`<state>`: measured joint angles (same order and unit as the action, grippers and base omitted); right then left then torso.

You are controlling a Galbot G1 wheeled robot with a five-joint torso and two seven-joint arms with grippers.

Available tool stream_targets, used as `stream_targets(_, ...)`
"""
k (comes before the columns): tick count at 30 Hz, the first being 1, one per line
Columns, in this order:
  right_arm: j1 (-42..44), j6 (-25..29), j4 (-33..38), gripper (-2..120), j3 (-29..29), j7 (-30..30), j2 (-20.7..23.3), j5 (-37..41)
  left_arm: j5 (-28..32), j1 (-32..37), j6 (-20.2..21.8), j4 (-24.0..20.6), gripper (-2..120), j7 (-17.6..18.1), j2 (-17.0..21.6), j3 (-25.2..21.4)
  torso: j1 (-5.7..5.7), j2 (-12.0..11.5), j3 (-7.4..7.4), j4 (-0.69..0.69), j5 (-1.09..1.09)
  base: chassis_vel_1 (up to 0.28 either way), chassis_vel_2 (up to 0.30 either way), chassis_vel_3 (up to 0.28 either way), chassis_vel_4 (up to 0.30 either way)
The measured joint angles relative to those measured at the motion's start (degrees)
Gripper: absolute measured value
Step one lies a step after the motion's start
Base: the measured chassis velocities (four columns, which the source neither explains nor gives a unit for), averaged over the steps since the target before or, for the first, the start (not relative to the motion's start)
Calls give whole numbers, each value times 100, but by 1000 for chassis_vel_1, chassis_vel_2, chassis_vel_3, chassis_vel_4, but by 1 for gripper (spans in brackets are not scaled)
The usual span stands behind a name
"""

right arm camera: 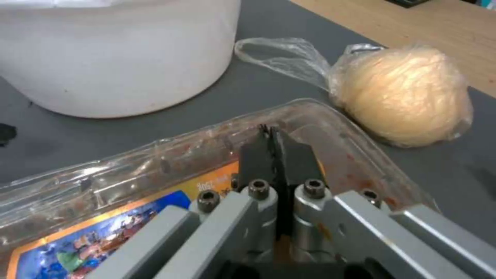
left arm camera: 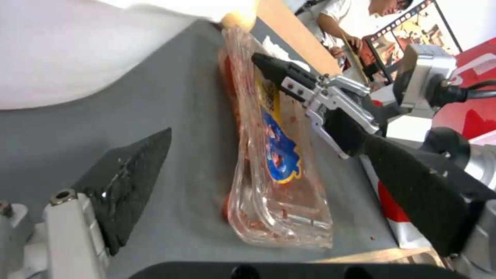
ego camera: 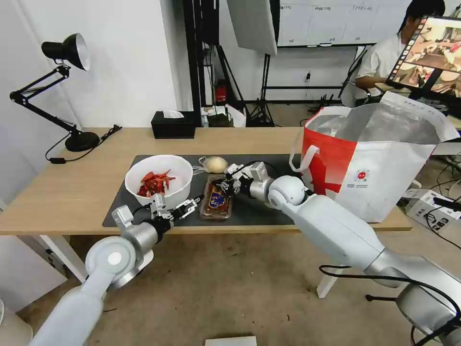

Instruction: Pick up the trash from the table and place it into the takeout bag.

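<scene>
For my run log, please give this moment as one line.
right tool: shut on clear tray far edge | left tool: open, beside tray | takeout bag: waiting

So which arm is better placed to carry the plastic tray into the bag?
The right. Its hand is shut over the tray's far rim, on the side nearer the bag. The left hand is open beside the tray, near the bowl, farther from the bag.

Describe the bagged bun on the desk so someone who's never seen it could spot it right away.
On the long wooden desk lies a dark-grey mat. At the mat's far edge, just behind the clear plastic tray and right of the white bowl, sits the bun. It is the only pale-yellow round lump, wrapped in a thin clear bag.
</scene>
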<state>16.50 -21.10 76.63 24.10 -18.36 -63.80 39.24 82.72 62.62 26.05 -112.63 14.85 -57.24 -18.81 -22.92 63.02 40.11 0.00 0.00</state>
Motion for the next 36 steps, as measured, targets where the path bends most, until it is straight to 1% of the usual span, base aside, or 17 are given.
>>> stream_targets(9,127,2,90,0,-129,0,78,1,-35,-176,50,185,100,124,-18,182,0,0,0,0,0,0,0,0,0)
stream_targets(15,148,3,118,0,-155,0,118,2,-9,-335,225,287,100,180,31,289,0,0,0,0,0,0,0,0,0)
stream_targets(31,149,4,89,0,-158,2,87,3,212,-634,462,518,100,187,5,521,0,0,-1,0,0,0,0,0,0)
stream_targets(36,148,4,73,0,-158,4,66,3,238,-754,521,571,100,186,-57,641,0,0,-1,0,0,0,0,0,0)
